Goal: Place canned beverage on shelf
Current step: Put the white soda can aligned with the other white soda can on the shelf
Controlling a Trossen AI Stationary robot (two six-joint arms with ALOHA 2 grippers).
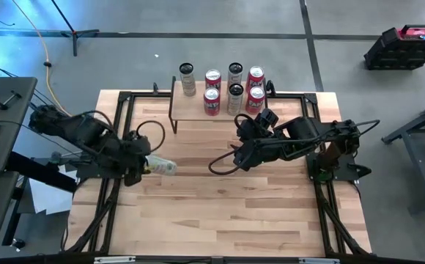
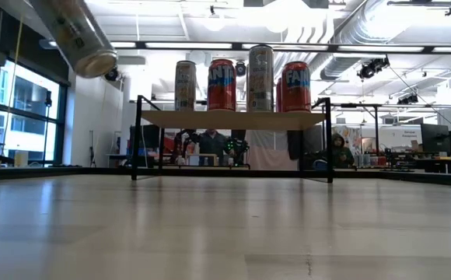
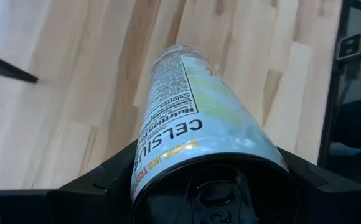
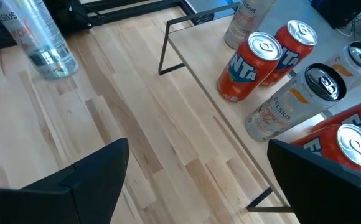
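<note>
A slim pale Celsius can [image 1: 163, 166] is held by my left gripper [image 1: 143, 166] over the table's left middle. In the low view the can [image 2: 74, 35] shows high up and tilted. The shelf [image 1: 198, 111], light wood on thin black legs, stands at the table's far edge, with several cans on it: red Fanta cans [image 2: 222, 84] and slim pale cans [image 2: 261, 78]. My right gripper [image 1: 238, 158] hangs open and empty over the table's middle, just near of the shelf; its two fingers [image 4: 87, 180] show wide apart in the right wrist view. My left gripper pinches the can's round side near its lid end [image 3: 168, 168] between its two fingers [image 3: 93, 186], one on each side. The fingers come from the table's left, along the can. The can is lifted clear of the table and tilted, its base end [image 4: 53, 62] toward the right and downward.
Black frame rails [image 1: 117, 117] run along the table's left, right and far sides. Bare wood [image 1: 220, 213] lies between the grippers and the near edge. People [image 2: 210, 144] show in the room beyond the shelf. A black case [image 1: 403, 44] stands on the floor at far right.
</note>
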